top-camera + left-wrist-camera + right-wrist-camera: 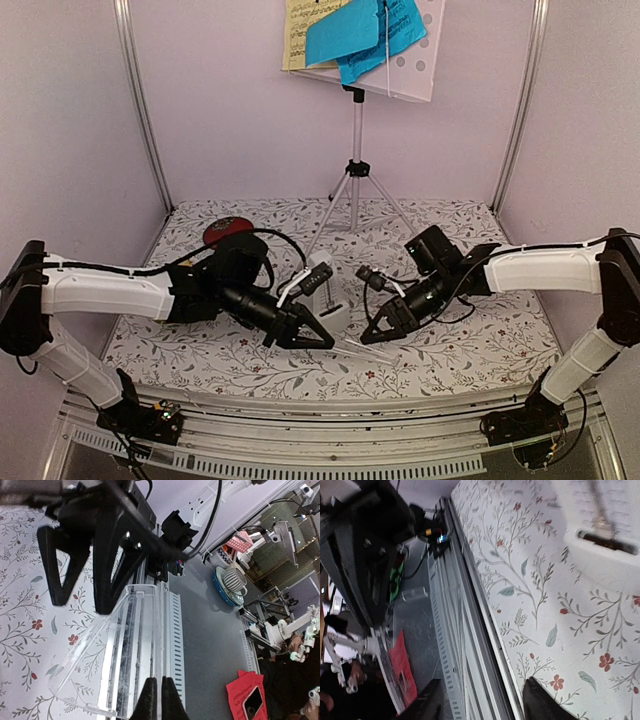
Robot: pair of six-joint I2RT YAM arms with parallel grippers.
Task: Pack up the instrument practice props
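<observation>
Top view: the stand point(357, 150) is standing at the back of the tabletop point(480, 340), carrying the sheets point(350, 30). The metronome point(325, 295) is sitting mid-tabletop between both arms.

Left wrist: the left end effector point(159, 700) is pinching, nearly closed, an edge of a clear panel point(100, 650). The right end effector point(80, 605) is hanging wide apart at the panel's far end.

Right wrist: the right end effector point(485, 705) is gaping wide, holding nothing, with the metronome point(600, 530) standing beyond.

White metronome point(335, 312) upright, blue and yellow sheets point(345, 30) on perforated tripod stand point(356, 130)
</observation>
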